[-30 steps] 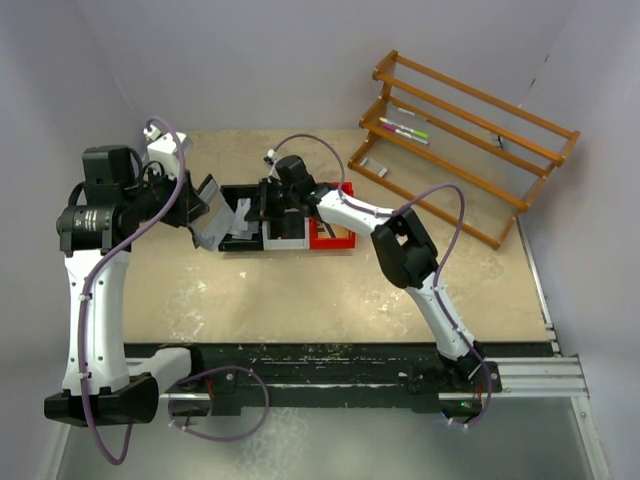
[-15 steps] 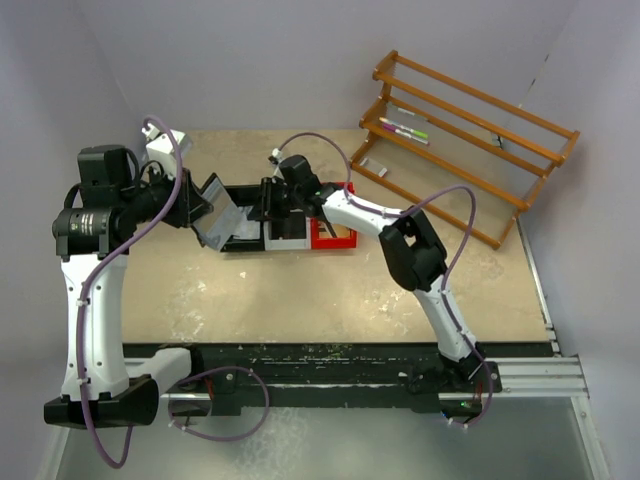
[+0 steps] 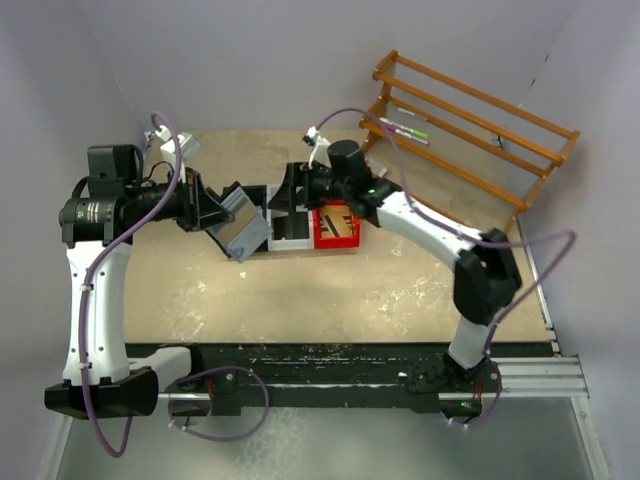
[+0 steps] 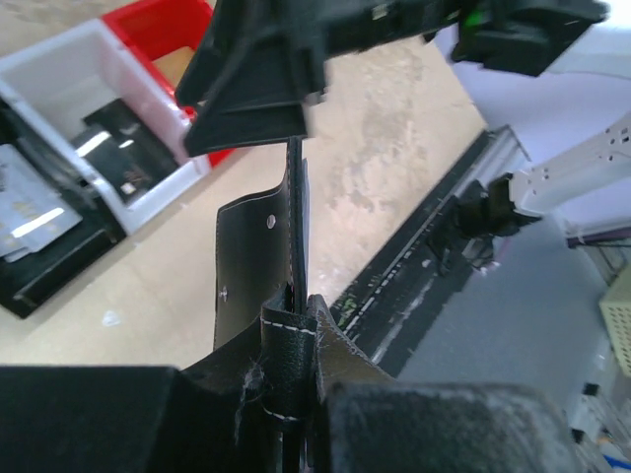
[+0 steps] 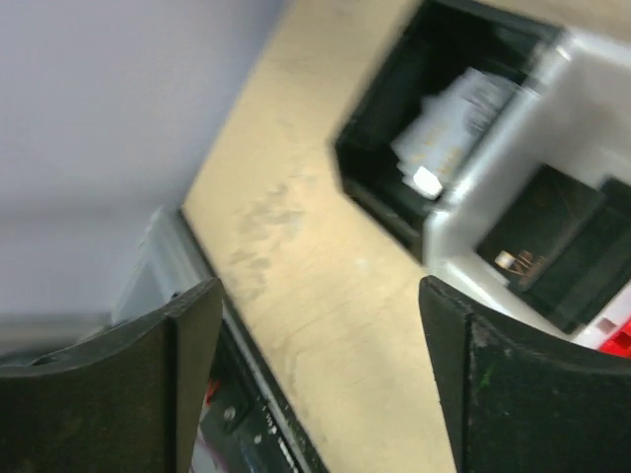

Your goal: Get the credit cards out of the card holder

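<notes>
My left gripper (image 3: 213, 213) is shut on the black card holder (image 3: 243, 228) and holds it open, off the table, over the black tray. In the left wrist view the card holder (image 4: 258, 258) stands edge-on, pinched between my fingers (image 4: 340, 345). Grey-blue credit cards (image 5: 449, 128) lie in the black tray (image 5: 380, 182); they also show as credit cards (image 4: 30, 215) at the left edge of the left wrist view. My right gripper (image 3: 284, 198) hangs open and empty over the trays, lower than my left gripper. Its fingers (image 5: 187, 365) stand wide apart.
The joined black, white (image 3: 290, 238) and red (image 3: 338, 232) trays sit mid-table. A flat black square (image 5: 547, 236) lies in the white tray. A wooden rack (image 3: 470, 140) with markers stands at the back right. A black rail (image 3: 330, 360) runs along the near edge.
My right gripper opened and pulled back to the right, away from the black tray. My left gripper carried the card holder to the right, over the black tray.
</notes>
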Robot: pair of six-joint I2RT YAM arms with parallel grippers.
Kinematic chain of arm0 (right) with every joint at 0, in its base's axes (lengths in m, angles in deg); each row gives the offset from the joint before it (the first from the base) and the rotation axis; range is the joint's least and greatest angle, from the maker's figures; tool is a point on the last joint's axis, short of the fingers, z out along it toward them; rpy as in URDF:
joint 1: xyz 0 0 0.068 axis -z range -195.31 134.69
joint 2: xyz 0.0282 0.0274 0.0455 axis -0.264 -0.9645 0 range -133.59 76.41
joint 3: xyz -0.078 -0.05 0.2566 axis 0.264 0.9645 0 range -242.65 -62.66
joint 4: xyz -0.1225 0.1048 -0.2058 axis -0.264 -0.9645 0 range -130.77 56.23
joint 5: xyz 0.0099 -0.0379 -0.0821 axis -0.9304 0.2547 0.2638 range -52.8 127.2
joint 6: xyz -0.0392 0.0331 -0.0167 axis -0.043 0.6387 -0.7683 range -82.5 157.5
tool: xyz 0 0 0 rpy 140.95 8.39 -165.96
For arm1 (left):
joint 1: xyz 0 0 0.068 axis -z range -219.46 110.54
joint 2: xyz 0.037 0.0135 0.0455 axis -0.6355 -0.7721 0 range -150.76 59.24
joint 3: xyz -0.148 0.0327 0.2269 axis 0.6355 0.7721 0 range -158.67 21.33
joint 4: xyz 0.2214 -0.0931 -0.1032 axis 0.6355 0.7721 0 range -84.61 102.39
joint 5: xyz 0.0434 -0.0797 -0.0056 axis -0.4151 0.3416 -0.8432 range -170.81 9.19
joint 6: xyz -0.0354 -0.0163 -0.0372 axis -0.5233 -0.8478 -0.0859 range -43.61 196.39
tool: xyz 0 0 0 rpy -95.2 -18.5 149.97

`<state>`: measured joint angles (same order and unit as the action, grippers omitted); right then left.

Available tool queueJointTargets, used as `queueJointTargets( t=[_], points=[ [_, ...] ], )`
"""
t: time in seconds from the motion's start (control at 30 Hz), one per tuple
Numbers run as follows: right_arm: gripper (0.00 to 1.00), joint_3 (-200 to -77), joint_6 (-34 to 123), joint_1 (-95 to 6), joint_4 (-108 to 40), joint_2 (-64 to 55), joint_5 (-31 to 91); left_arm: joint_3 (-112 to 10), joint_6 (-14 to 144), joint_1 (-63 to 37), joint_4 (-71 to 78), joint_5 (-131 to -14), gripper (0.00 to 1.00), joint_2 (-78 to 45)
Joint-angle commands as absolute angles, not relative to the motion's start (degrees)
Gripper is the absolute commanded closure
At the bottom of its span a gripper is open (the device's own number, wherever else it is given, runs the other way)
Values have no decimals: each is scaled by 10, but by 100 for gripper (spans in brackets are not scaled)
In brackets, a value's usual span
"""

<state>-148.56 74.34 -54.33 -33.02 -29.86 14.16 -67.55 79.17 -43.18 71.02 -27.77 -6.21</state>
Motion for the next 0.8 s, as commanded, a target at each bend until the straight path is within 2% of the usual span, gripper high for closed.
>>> queueJointTargets(
  t=[0.0, 0.2, 0.47, 0.53, 0.63, 0.77],
  points=[
    [14, -1477, 643, -549, -304, -154, 18, -677, 817, -434, 716, -144, 97, -61],
    [5, -1503, 611, -563, -336, -123, -143, -658, 835, -433, 726, -65, 97, -60],
    [5, -1583, 563, -641, -421, -169, -160, -637, 891, -433, 789, 5, 98, -63],
    [9, -1594, 554, -648, -436, -177, -165, -641, 915, -433, 817, 19, 98, -66],
    [21, -1590, 558, -650, -427, -172, -180, -645, 936, -433, 839, 20, 98, -68],
    [43, -1563, 590, -650, -379, -150, -210, -645, 953, -433, 852, 14, 98, -69]
  ],
)
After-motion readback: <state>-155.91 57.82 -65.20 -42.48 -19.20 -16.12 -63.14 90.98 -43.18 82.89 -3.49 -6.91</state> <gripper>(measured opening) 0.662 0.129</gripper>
